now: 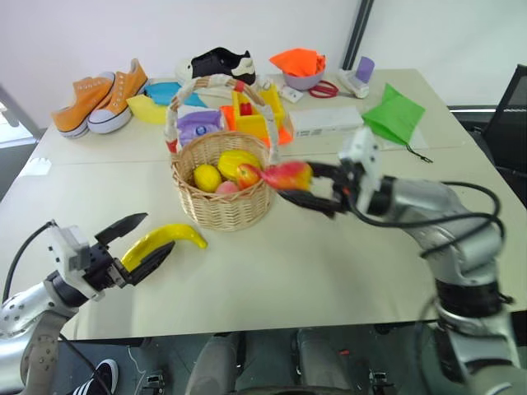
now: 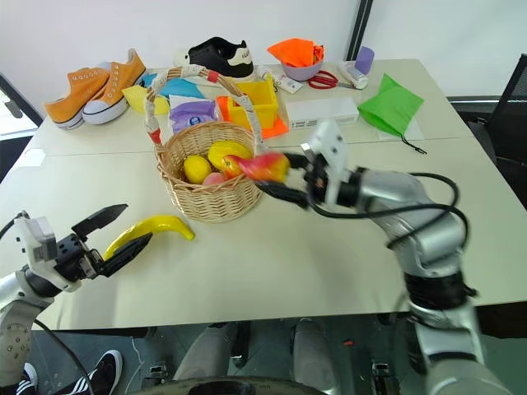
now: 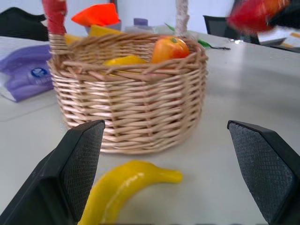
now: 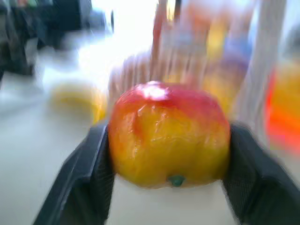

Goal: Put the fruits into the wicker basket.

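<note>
oddly no readable labels, right fingers (image 1: 309,188) clamp mango (image 1: 290,175), left fingers (image 1: 138,240) wide

At the far side of the worktop (image 1: 272,271) lie orange sneakers (image 1: 99,103), a black-and-white shoe (image 1: 218,62), a bowl (image 1: 303,79) holding orange cloth, red scissors (image 1: 324,89), a white box (image 1: 325,121) and a green cloth (image 1: 395,117) (its cord trailing), with a yellow plastic box (image 1: 251,111) and purple packet (image 1: 200,126) nearby
</note>
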